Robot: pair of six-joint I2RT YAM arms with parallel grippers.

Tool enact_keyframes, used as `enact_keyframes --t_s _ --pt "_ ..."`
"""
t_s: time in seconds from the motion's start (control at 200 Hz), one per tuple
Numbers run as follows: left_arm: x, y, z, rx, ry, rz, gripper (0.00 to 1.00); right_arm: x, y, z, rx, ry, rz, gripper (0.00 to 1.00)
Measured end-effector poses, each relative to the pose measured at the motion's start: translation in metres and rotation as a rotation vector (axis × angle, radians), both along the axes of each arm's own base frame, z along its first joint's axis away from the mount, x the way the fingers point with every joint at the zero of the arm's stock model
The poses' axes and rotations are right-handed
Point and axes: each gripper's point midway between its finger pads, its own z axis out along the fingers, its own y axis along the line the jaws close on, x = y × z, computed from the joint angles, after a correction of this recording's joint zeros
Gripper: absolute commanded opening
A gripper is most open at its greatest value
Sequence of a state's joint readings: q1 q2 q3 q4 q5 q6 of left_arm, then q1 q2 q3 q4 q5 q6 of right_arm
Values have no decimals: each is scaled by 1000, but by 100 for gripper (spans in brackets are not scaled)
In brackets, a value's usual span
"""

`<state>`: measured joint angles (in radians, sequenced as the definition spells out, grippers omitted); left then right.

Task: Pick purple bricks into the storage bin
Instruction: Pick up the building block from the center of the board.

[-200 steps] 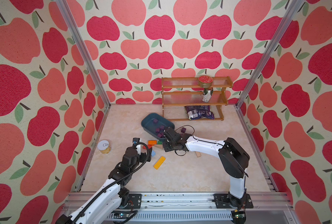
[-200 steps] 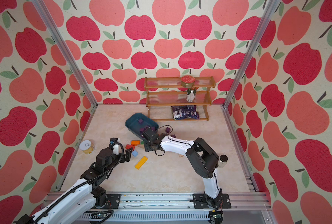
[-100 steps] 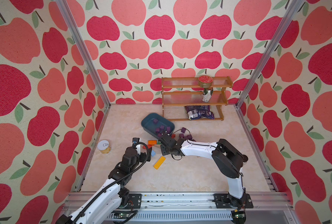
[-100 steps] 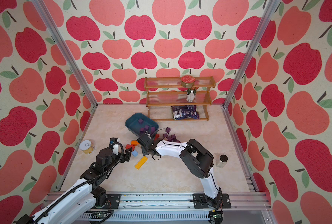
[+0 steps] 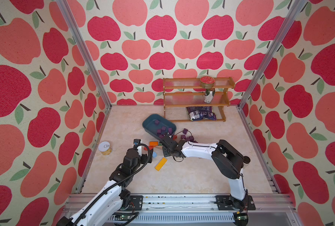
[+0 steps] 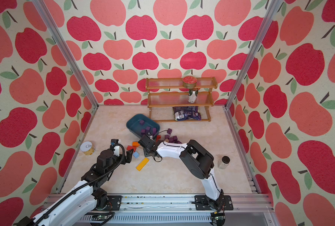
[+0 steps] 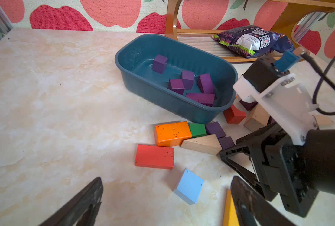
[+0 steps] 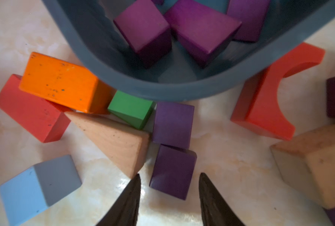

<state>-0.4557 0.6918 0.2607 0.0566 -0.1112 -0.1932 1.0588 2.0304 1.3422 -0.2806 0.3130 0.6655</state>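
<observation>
Just off the bin's 5 o'clock rim, your right gripper (image 8: 169, 175) is low over the table with its claw released. The two dark fingertips stand on either side of a small dark-purple cube brick (image 8: 172, 172), with a sliver of gap on each side. A second purple cube (image 8: 173, 124) touches that brick on the bin side and lies just beside a green painted cube (image 8: 131, 109) and a tan wooden wedge (image 8: 113, 137).

You'll find the shallow teal-blue plastic storage bin (image 5: 149, 122) toward 12 o'clock of the table's middle, near the brown wooden rack (image 5: 197, 105). The left wrist view shows five purple bricks (image 7: 159, 63) lying inside it. More loose purple bricks (image 5: 185, 130) are scattered on the table at the bin's 4 o'clock.

Your left gripper (image 7: 166, 178) hangs at the bin's 7 o'clock with its claw fully released and nothing between the fingers. It is near a light-blue cube (image 7: 189, 185), a flat red rectangular block (image 7: 154, 156) and a yellow plank (image 5: 160, 164).
</observation>
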Motion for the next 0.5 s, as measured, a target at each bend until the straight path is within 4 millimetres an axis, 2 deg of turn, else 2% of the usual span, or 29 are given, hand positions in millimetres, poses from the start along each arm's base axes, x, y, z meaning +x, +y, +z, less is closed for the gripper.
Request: enact_keyframes --t_s 0.42,0.5 --pt "0 0 0 0 0 0 99 11 -7 -5 14 22 -41 49" --pt "0 0 0 0 0 0 99 13 -4 -5 17 20 -42 46"
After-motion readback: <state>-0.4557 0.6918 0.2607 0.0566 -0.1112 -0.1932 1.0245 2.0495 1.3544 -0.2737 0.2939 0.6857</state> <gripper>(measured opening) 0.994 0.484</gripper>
